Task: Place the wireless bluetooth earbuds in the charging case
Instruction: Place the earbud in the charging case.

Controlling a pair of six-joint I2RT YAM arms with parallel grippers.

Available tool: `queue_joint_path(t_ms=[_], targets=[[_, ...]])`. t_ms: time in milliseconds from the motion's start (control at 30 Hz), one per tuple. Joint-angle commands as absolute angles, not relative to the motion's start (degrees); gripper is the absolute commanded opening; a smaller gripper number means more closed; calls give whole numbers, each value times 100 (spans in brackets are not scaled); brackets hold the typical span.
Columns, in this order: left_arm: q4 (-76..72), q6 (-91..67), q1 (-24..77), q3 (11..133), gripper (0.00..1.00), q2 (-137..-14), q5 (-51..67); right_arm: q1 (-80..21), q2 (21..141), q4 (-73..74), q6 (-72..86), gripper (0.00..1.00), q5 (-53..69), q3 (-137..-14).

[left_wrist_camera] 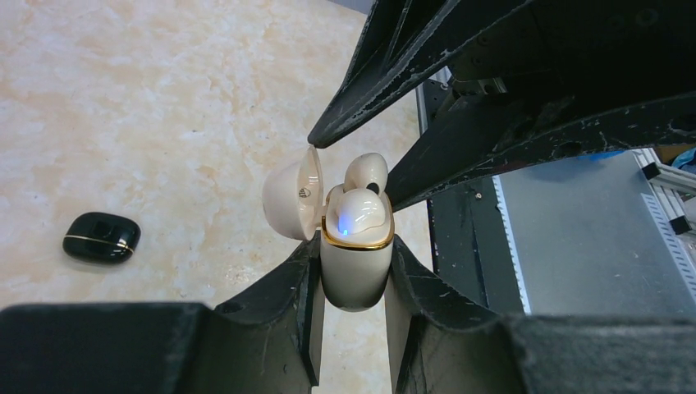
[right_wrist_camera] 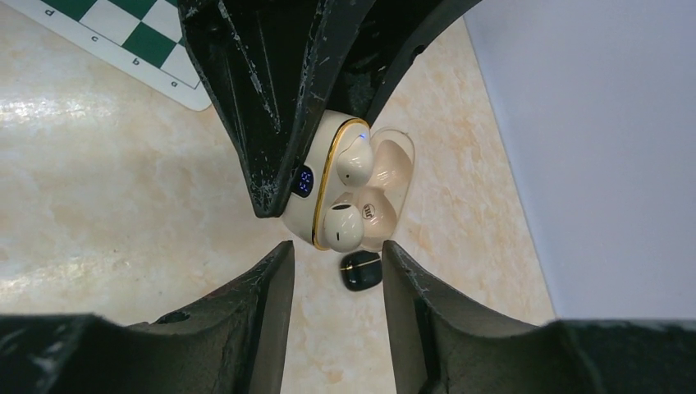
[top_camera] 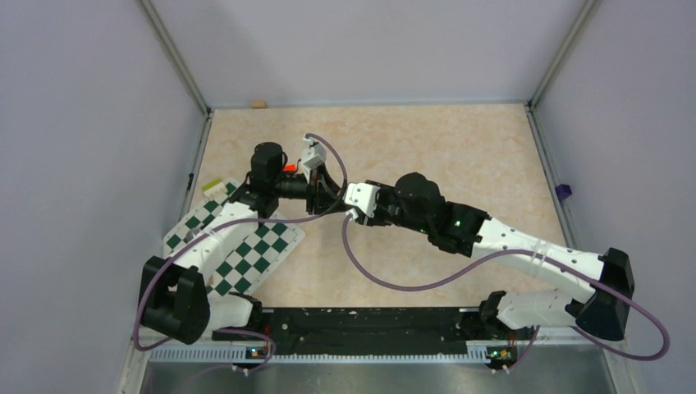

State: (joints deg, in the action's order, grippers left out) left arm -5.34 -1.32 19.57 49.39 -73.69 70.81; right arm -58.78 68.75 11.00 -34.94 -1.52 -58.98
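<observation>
My left gripper [left_wrist_camera: 353, 246] is shut on the cream-white charging case [left_wrist_camera: 354, 271] and holds it above the table, lid [left_wrist_camera: 289, 197] open. Two cream-white earbuds sit in the case, one with a blue light [left_wrist_camera: 359, 215], the other behind it [left_wrist_camera: 366, 171]. Both show in the right wrist view [right_wrist_camera: 354, 162] [right_wrist_camera: 342, 227]. My right gripper [right_wrist_camera: 336, 250] is open, its fingertips [left_wrist_camera: 320, 138] just beside the open case, touching nothing. A glossy black rounded piece with a gold line [left_wrist_camera: 100, 237] lies on the table below the case; it also shows in the right wrist view [right_wrist_camera: 361, 270]. In the top view both grippers [top_camera: 318, 190] [top_camera: 351, 201] meet at mid-table and hide the case.
A green-and-white chequered mat [top_camera: 246, 246] lies at the left under the left arm. A small red block [top_camera: 289, 168] sits behind the left wrist. A small wooden block [top_camera: 259, 104] is at the back wall. A purple object [top_camera: 563, 191] sits at the right edge.
</observation>
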Motion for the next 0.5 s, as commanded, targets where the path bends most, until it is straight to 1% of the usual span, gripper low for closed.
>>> queue_joint_path(t_ms=[0,267,467], targets=[[-840,-44,1969,5058,0,-7141,7292,-5954,6823,1176,-3270,45,-25,-6156],[-872,241,1974,4982,0,-7148,7463,-5945,6494,1169,-3091,56,-58,-6260],[-815,562,1985,4848,0,-7154,7939,-5614,5946,1058,-2846,63,-145,-6349]])
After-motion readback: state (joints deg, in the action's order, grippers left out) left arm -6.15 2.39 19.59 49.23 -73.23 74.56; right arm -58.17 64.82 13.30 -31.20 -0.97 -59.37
